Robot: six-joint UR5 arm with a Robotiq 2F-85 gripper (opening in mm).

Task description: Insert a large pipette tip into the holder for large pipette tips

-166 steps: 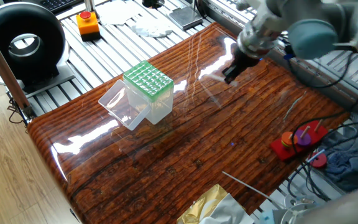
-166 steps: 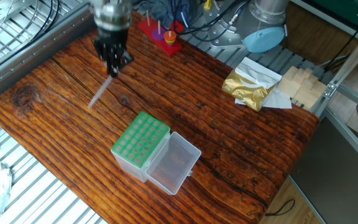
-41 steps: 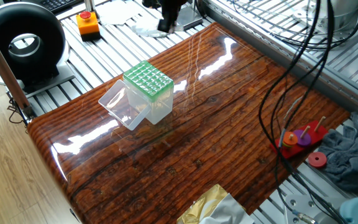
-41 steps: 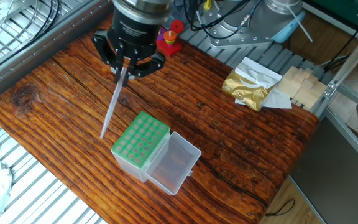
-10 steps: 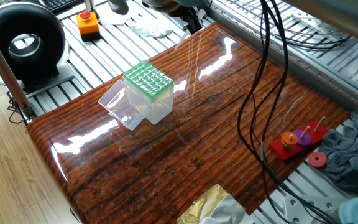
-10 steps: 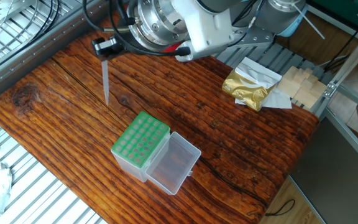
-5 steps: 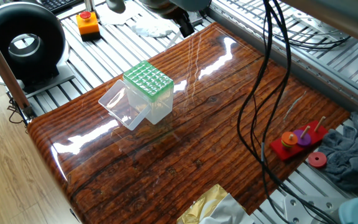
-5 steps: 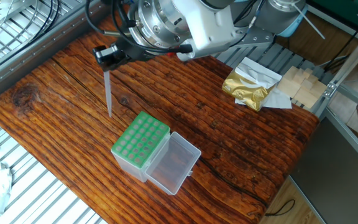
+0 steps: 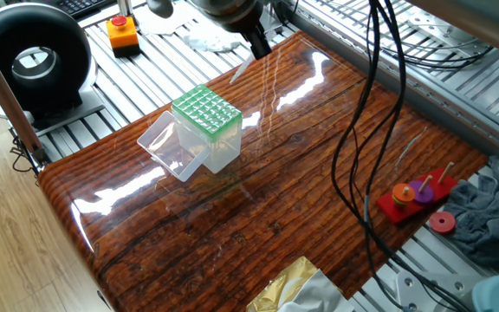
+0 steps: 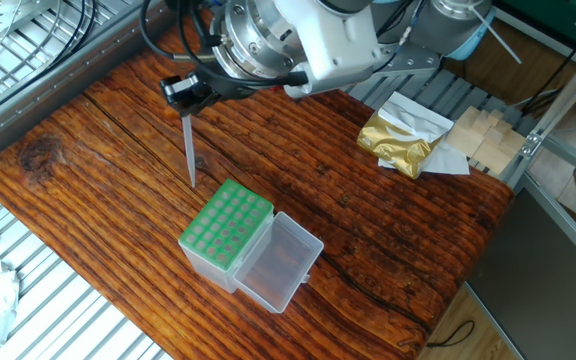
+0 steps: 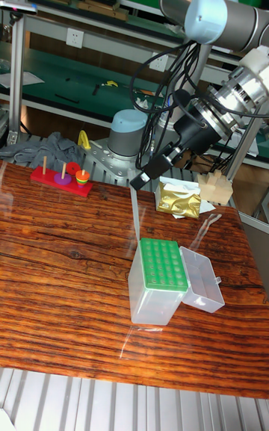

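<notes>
So you've got the gripper (image 10: 182, 92) pinching the large pipette tip (image 10: 189, 153) by its top, point down, w/ the green-topped tip holder (image 10: 227, 231) just below and beside — not yet seated; alignment & insertion left.

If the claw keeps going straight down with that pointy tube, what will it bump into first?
Probably the wooden table. The large pipette tip held in the claw points down just beside the holder for large pipette tips, not over its green holes, though depth is hard to judge.
</notes>
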